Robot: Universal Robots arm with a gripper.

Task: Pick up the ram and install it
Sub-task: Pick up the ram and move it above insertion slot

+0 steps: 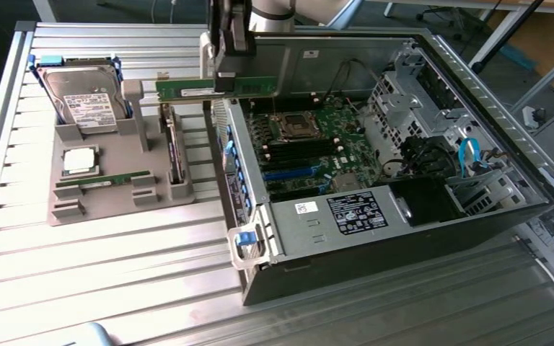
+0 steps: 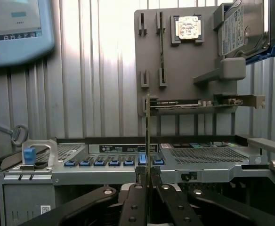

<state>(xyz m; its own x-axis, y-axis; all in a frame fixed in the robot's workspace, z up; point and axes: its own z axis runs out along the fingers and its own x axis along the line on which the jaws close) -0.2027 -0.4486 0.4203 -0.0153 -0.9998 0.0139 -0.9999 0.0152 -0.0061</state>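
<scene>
Wrist view: ram [image 2: 148, 141] edge-on between jaws

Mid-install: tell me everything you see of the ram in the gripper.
The ram is a long, thin green board with a pale label, held level on its long edge in the air, over the wall of the open computer case nearest the grey parts holder. The gripper is shut on it near its middle; nothing else seems to touch it.
</scene>
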